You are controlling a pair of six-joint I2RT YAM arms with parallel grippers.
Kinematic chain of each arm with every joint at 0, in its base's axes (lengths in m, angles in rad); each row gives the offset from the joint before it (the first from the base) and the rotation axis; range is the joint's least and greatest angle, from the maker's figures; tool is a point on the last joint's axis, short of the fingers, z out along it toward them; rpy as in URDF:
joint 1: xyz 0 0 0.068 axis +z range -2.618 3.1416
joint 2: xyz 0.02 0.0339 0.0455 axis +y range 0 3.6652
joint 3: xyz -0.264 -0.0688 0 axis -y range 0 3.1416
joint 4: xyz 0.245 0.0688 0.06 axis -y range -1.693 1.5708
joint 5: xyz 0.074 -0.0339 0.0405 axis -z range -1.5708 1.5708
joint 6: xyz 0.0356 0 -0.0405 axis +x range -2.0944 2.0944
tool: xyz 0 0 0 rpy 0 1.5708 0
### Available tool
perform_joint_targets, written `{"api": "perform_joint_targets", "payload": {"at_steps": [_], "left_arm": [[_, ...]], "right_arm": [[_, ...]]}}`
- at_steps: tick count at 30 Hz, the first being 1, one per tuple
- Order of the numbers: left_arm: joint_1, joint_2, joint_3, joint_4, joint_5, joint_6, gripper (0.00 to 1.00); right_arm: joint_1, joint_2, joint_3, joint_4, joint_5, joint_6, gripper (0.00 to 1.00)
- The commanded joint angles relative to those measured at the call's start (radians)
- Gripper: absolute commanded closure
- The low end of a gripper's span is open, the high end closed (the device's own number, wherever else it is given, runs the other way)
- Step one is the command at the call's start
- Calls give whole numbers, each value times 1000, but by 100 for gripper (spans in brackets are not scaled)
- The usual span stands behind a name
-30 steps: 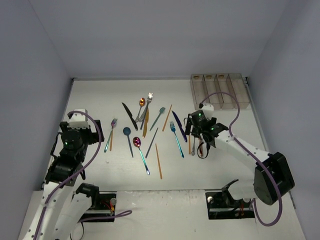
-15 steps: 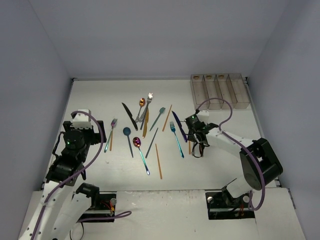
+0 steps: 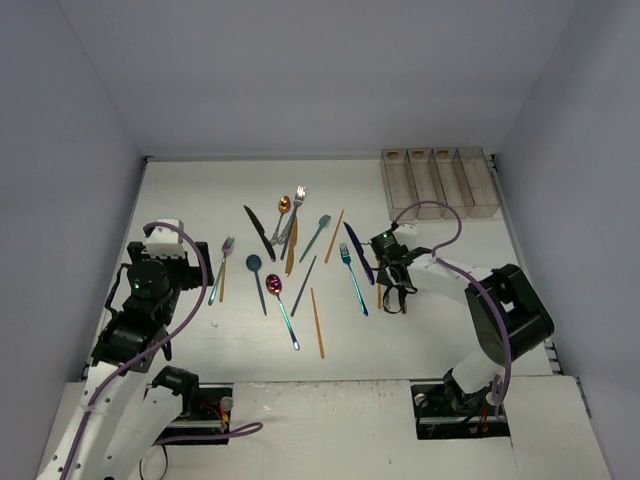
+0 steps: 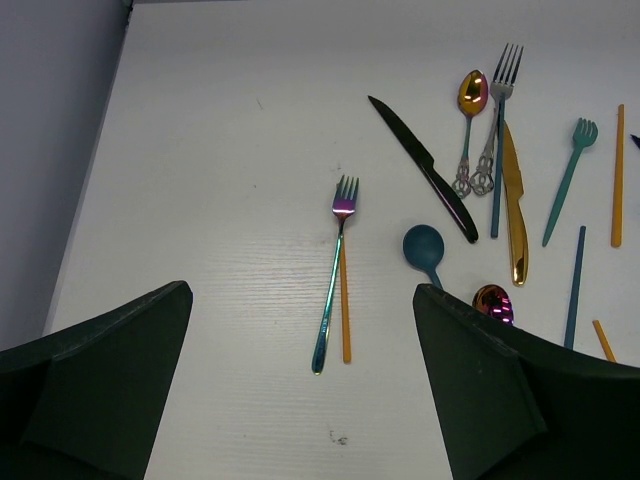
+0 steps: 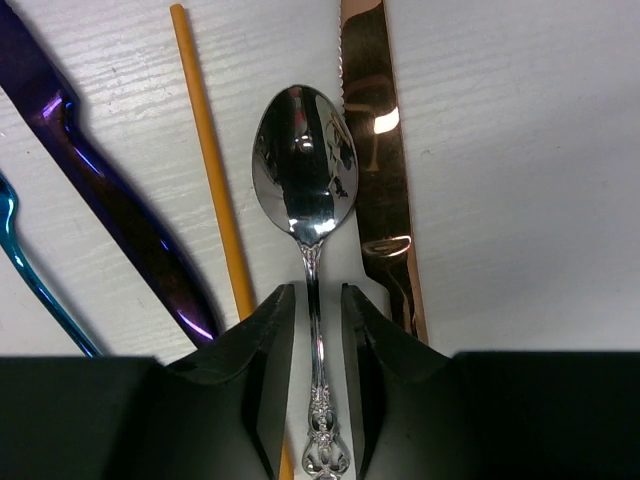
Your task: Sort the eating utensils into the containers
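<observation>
Silver spoon lies on the table between an orange chopstick and a copper knife. My right gripper straddles its handle, fingers nearly together; clamped or not, I cannot tell. My left gripper gapes, idle. Next, I reckon: firm pinch, clean lift. Containers at the far right look empty.

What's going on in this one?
A two-arm robot is sorting cutlery into bins. The right gripper is down at the table, its jaws narrow on either side of a silver spoon's handle, between an orange chopstick and a copper knife. Whether it grips yet is unclear, and the spoon lies flat. The left gripper hangs open above a fork. The rest lies spread across the table.
</observation>
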Motion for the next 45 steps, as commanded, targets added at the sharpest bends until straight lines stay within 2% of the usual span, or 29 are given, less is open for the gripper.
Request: {"api": "perform_joint_targets", "payload": {"at_steps": [1, 4, 5, 10, 17, 20, 24, 29, 31, 36, 45], "left_arm": [[-10, 14, 12, 75, 10, 15, 9], [-13, 15, 12, 75, 8, 17, 9], [-15, 14, 12, 75, 8, 17, 9], [-22, 12, 11, 75, 7, 20, 9], [-33, 9, 6, 81, 10, 26, 9], [-38, 3, 5, 81, 6, 25, 9], [-43, 4, 6, 78, -7, 26, 9], [-62, 13, 3, 81, -11, 32, 9], [-64, 11, 1, 82, -9, 34, 9], [-64, 12, -2, 72, -34, 41, 9], [-66, 54, -15, 83, -74, 66, 9]], "right_arm": [[-6, 33, 1, -1, 27, 1, 86], [-6, 33, 12, -1, 25, -14, 99], [-6, 25, 12, -1, 29, -19, 100], [-6, -98, 93, -8, 36, -122, 100], [-64, -156, 346, -10, 132, -420, 100], [-204, -81, 466, 7, 124, -623, 100], [-338, 14, 566, 88, 145, -803, 100], [-460, 115, 639, 226, -17, -892, 100], [-489, 171, 686, 232, -83, -943, 100], [-555, 310, 794, 232, -130, -1071, 100], [-577, 459, 940, 234, -129, -1170, 100]]}}
